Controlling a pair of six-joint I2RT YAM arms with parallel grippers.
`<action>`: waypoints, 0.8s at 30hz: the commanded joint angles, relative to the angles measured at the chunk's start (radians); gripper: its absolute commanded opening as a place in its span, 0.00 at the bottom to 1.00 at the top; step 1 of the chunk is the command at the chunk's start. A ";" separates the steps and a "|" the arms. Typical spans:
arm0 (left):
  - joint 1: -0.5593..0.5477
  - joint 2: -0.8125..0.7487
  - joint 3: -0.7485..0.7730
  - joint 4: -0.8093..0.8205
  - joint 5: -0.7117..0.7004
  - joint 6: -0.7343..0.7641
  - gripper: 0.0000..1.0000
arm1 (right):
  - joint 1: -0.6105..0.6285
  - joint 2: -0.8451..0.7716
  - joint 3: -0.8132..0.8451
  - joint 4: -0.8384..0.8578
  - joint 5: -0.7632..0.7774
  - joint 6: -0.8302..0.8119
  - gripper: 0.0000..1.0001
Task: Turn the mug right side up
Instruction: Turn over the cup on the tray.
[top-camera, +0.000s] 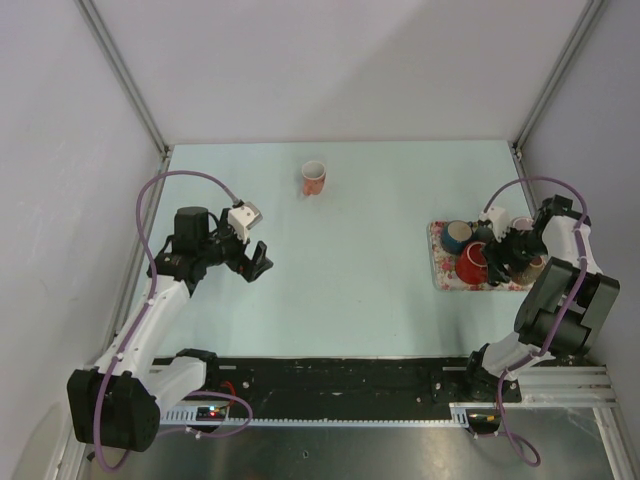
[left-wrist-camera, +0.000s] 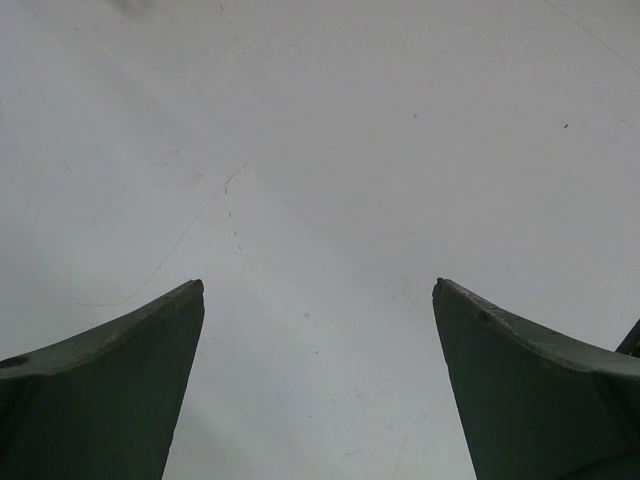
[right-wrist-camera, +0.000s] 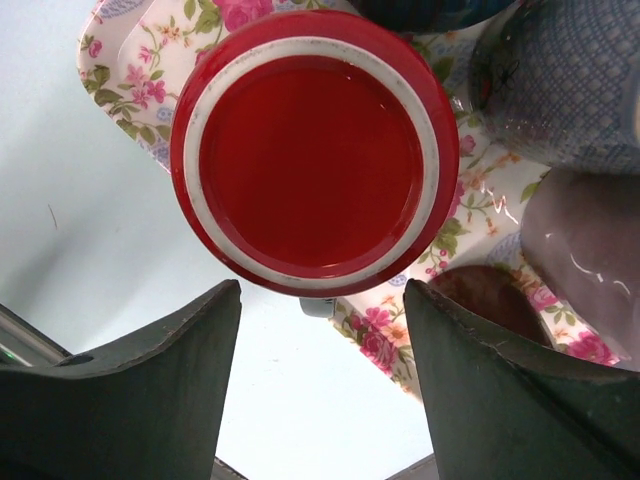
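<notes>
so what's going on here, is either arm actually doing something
The right tool is open and hovers just above a red mug that sits bottom-up on a flowered tray among other mugs; it has not gripped it yet. The left tool is open too, holding nothing, over the table. A small pink cup stands alone at the far side.

top: overhead, whole table (top-camera: 380, 300) | wrists: close, downward | right shares tray (top-camera: 440, 274)
</notes>
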 joint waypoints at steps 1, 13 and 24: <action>0.011 0.000 -0.009 0.020 0.019 0.020 1.00 | 0.017 0.004 0.001 0.015 -0.009 -0.028 0.70; 0.011 0.003 -0.008 0.020 0.018 0.020 1.00 | 0.039 0.036 0.000 0.041 -0.017 -0.007 0.60; 0.011 0.007 -0.010 0.021 0.019 0.021 1.00 | 0.049 0.042 0.000 0.055 -0.036 0.008 0.47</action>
